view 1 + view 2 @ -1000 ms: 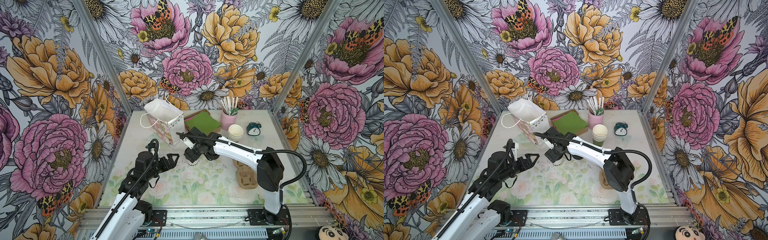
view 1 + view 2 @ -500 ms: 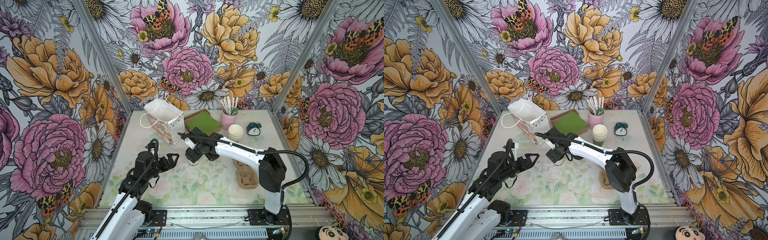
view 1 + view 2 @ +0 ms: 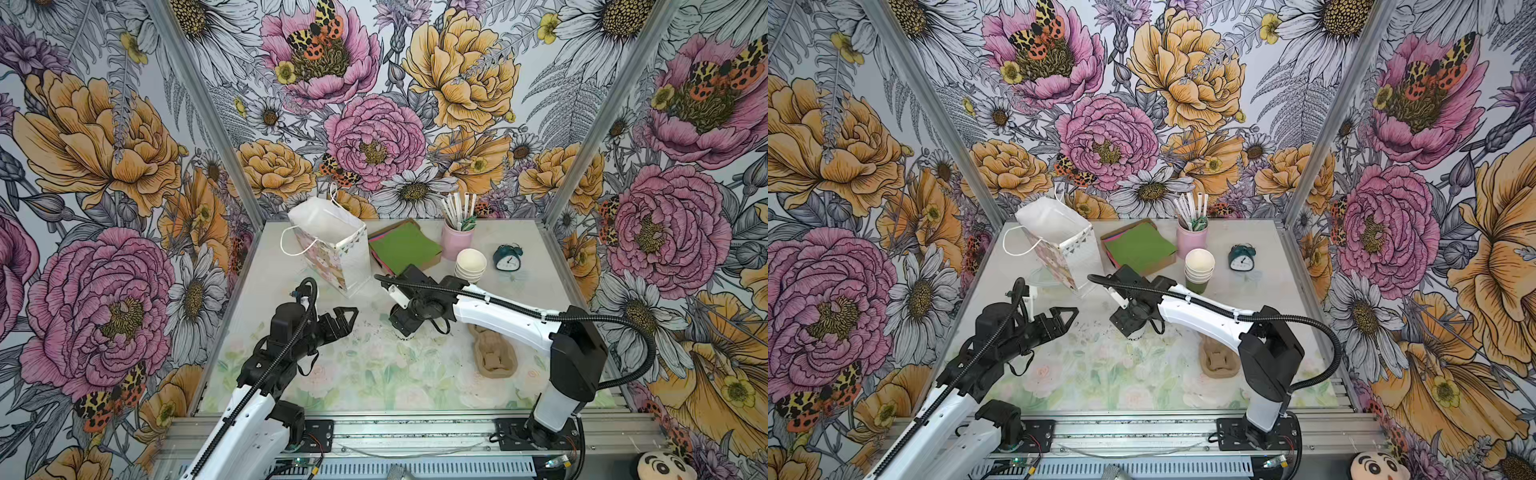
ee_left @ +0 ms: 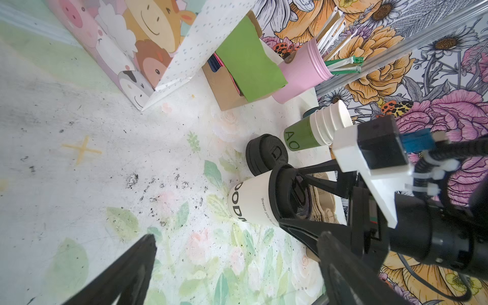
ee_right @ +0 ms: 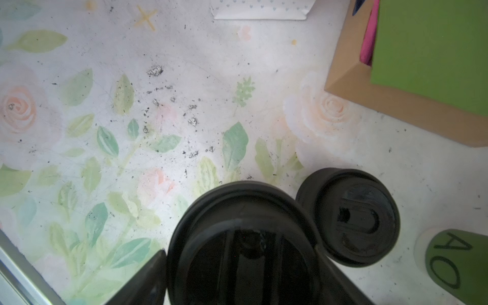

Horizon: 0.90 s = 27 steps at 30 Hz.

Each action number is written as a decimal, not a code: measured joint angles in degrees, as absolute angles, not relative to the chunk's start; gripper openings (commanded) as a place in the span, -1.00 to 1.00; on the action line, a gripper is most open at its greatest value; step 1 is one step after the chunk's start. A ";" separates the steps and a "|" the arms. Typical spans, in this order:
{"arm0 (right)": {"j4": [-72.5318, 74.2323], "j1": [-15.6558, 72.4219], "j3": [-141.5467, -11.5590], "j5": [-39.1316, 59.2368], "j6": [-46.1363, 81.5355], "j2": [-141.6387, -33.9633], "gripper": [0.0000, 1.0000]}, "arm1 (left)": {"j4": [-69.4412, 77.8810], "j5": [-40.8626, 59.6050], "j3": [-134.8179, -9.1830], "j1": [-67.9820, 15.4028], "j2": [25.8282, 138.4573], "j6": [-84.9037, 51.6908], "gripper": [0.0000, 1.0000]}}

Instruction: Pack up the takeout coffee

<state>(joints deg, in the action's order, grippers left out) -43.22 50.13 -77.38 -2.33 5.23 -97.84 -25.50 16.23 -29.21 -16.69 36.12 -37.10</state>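
left fingers (image 4: 126, 274) spread | right fingers (image 5: 148, 280) seemingly pinching takeout coffee (image 4: 253, 203) | top views: coffee mostly hidden

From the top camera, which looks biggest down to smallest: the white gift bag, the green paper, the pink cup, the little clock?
In a top view:
1. White paper gift bag
2. Flat green paper sheet
3. Pink plastic cup holding straws
4. Round teal alarm clock
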 measured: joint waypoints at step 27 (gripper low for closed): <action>-41.10 46.13 -61.60 -6.50 11.60 -83.37 0.67 | -25.50 16.21 -29.26 -16.58 37.91 -37.08 0.96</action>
<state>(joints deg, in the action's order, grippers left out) -41.10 46.13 -61.60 -6.50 11.60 -83.37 -25.50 16.21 -29.26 -16.58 37.91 -37.08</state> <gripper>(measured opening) 0.833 0.977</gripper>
